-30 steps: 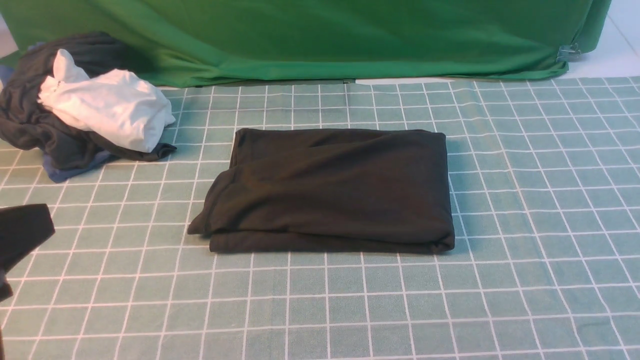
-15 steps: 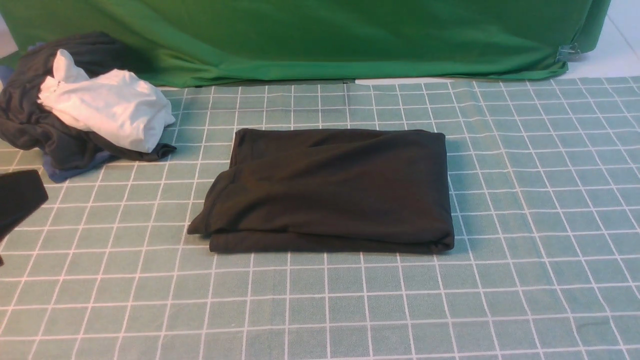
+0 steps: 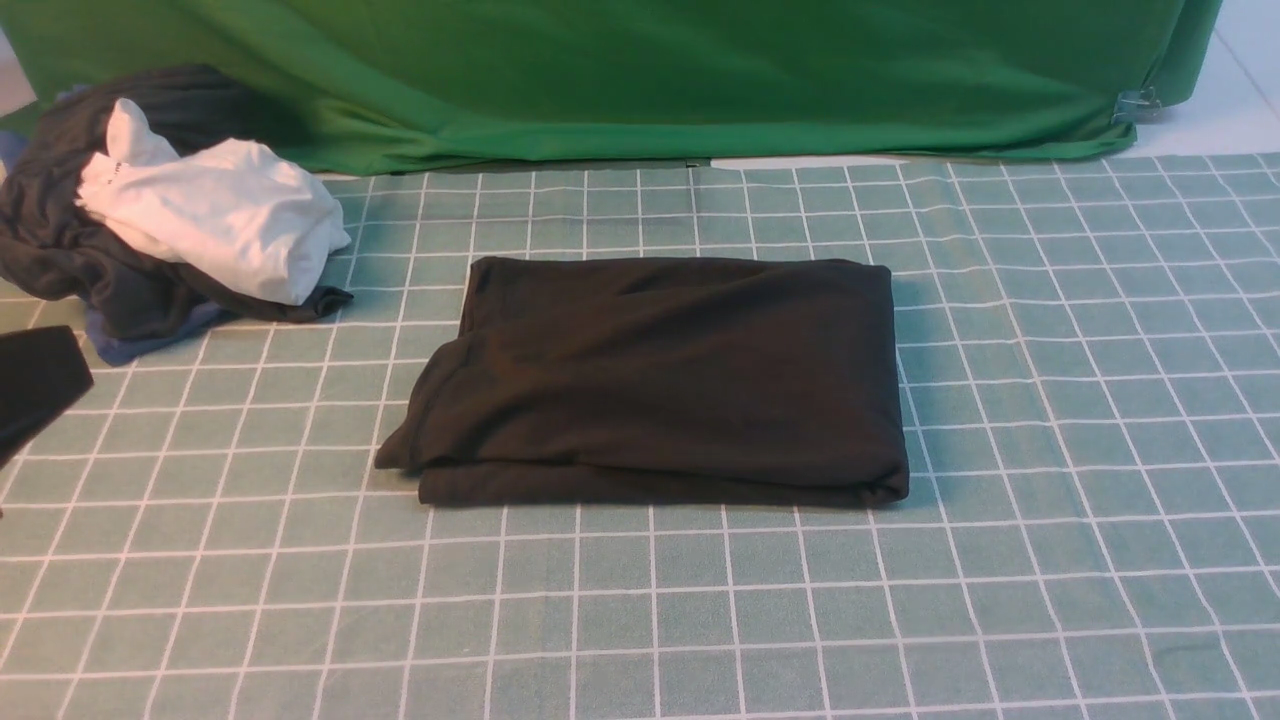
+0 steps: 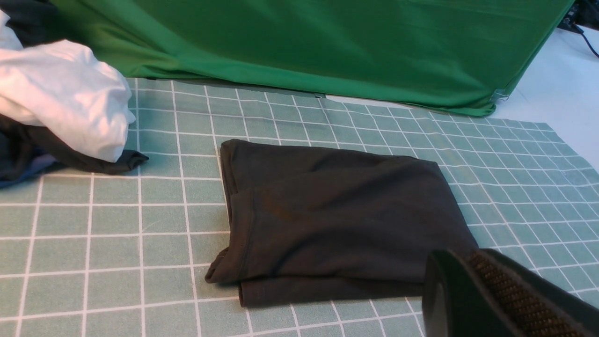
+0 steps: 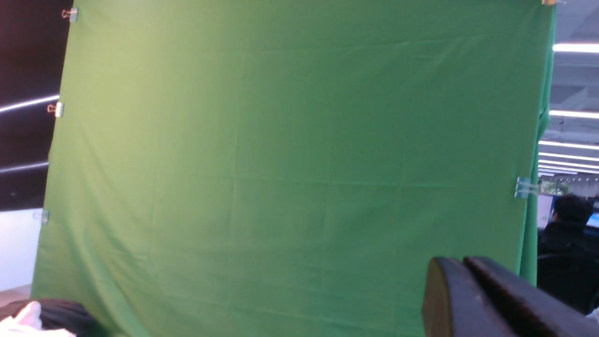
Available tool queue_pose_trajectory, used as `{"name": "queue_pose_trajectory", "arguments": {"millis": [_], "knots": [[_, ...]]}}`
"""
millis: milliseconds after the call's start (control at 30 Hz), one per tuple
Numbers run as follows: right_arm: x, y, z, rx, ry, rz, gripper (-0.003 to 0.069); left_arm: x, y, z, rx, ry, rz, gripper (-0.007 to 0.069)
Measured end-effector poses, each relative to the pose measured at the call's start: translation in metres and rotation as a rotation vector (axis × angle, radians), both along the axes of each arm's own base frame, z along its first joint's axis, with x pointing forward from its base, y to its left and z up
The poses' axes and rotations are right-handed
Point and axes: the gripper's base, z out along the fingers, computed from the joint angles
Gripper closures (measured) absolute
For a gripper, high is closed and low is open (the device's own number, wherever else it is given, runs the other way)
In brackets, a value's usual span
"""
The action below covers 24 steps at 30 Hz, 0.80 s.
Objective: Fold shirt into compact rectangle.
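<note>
Here the shirt [image 3: 660, 380] lies folded on the checked cloth [image 3: 1050, 420].

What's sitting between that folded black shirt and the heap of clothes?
Nothing: only bare checked tablecloth separates the shirt from the clothes pile, shown in the front view.

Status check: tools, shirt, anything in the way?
Left tool shut, empty, off the shirt. Right tool shut, empty, raised. Shirt folded into rough rectangle, one corner loose. Clothes pile far left, apart.

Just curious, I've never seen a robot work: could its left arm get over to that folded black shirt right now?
Probably yes. The left gripper hangs apart from the shirt, with only bare checked cloth between them; the clothes pile sits farther back.
</note>
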Motion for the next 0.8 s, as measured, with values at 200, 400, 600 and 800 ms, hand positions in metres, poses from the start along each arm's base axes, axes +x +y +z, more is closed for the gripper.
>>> {"name": "queue_pose_trajectory", "arguments": {"millis": [200, 400, 600, 800], "knots": [[0.0017, 0.0016, -0.0061, -0.026, 0.063, 0.010, 0.0590, 0.0001, 0.0002, 0.0000, 0.003, -0.001, 0.001, 0.0613], [0.0020, 0.0019, -0.0072, -0.032, 0.075, 0.012, 0.0571, 0.0002, 0.0004, 0.0001, 0.006, -0.003, 0.003, 0.0613], [0.0022, 0.0020, -0.0075, -0.031, 0.077, 0.012, 0.0553, 0.0002, 0.0004, 0.0001, 0.006, -0.003, 0.003, 0.0613], [0.0022, 0.0020, -0.0076, -0.032, 0.077, 0.012, 0.0529, 0.0014, 0.0035, 0.0003, 0.085, -0.033, 0.011, 0.0613]]}}
